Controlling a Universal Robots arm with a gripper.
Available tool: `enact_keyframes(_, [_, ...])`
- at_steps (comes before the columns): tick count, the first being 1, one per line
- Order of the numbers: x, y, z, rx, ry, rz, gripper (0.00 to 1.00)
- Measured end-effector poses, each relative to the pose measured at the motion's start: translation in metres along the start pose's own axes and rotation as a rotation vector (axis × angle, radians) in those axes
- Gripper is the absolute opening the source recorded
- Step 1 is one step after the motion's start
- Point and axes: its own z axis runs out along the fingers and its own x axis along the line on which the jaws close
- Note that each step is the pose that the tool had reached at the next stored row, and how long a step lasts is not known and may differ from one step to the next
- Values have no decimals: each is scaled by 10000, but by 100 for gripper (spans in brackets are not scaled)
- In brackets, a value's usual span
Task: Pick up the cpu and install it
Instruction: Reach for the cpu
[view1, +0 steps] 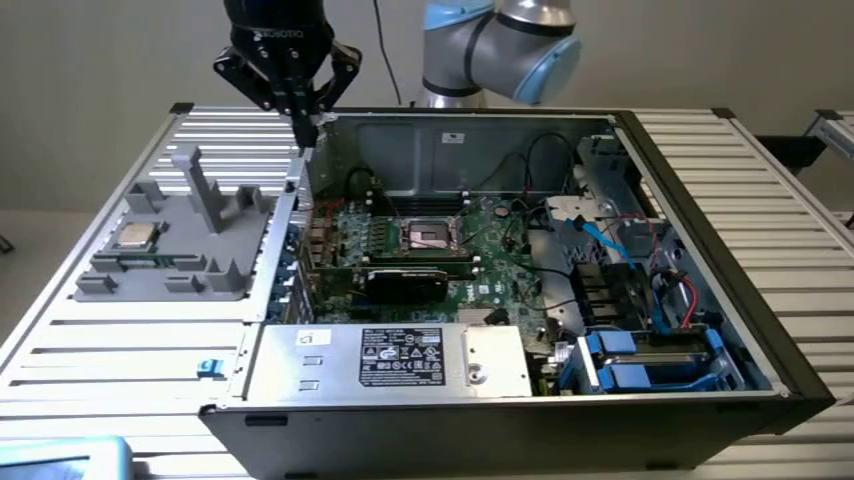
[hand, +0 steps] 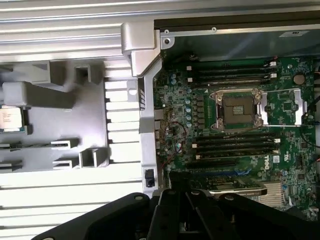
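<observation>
A ribbed aluminium table (view1: 120, 350) carries a grey plastic holder (view1: 200, 255) where the small silver-topped square cpu (view1: 136, 236) lies. The black gripper (view1: 308, 135) hangs clenched, empty, well apart. Pickup hasn't begun; I'd judge it calls for parted fingers over the chip.

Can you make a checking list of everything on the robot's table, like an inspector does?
Surface: slatted metal table carrying an open computer case.
Job's things: the cpu lies in the grey holder on the exterior view's left, outside the case. The socket on the motherboard has no chip in it.
Clutter: small blue clip on the table by the case.
Grippers: the gripper is shut, holding nothing, above the case's rear corner nearest the holder.
Cables: blue cables and red wires inside the case.
Surroundings: robot arm behind the case, plain wall.
</observation>
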Motion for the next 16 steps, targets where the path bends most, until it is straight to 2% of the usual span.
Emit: enact_keyframes(16, [726,-51,-11,-2,0,-1,11])
